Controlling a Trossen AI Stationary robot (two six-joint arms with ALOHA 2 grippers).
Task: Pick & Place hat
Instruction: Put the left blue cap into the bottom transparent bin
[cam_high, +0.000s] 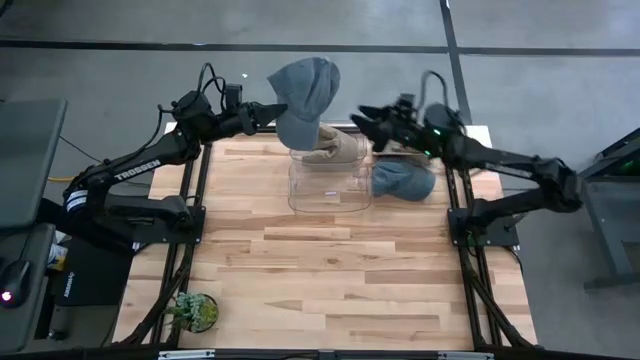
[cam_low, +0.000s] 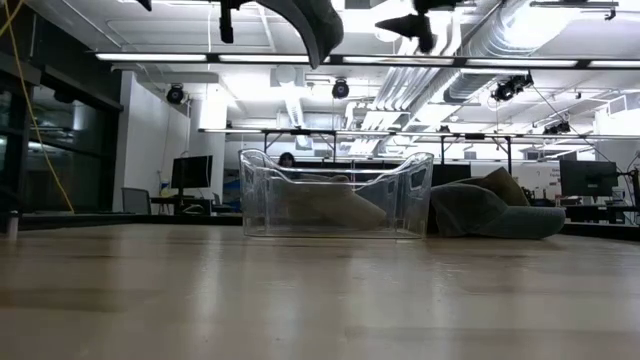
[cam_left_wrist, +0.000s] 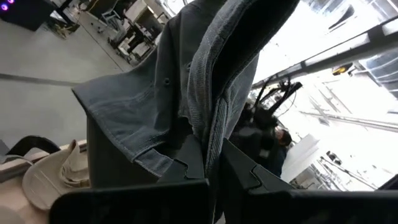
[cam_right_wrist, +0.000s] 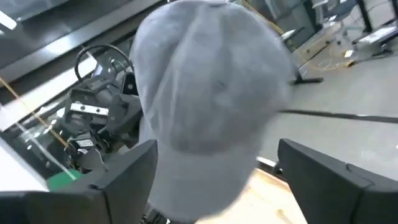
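A blue-grey cap (cam_high: 305, 92) is raised in the air over the far edge of a clear plastic bin (cam_high: 330, 185). My left gripper (cam_high: 282, 108) is shut on it. My right gripper (cam_high: 366, 122) is open and hovers just right of the cap, facing its crown (cam_right_wrist: 211, 106) without touching it. A tan hat (cam_high: 336, 150) lies inside the bin, partly over its far wall. A second blue-grey cap (cam_high: 405, 180) rests on the table against the bin's right side. In the low view only the raised cap's lower tip (cam_low: 312, 25) shows. My left gripper (cam_left_wrist: 211, 165) pinches a folded edge of the cap's fabric (cam_left_wrist: 208, 134) between its two fingers, coming from the table's left side. Several layers seem bunched there. The cap is lifted clear of the table and bin, its crown beyond the fingers.
The bin (cam_low: 335, 195) stands at the table's far middle, with the tan hat (cam_low: 330, 205) inside and the other cap (cam_low: 490, 210) to its right. A small potted plant (cam_high: 192, 312) sits at the near left corner. Bare wood spans the near half.
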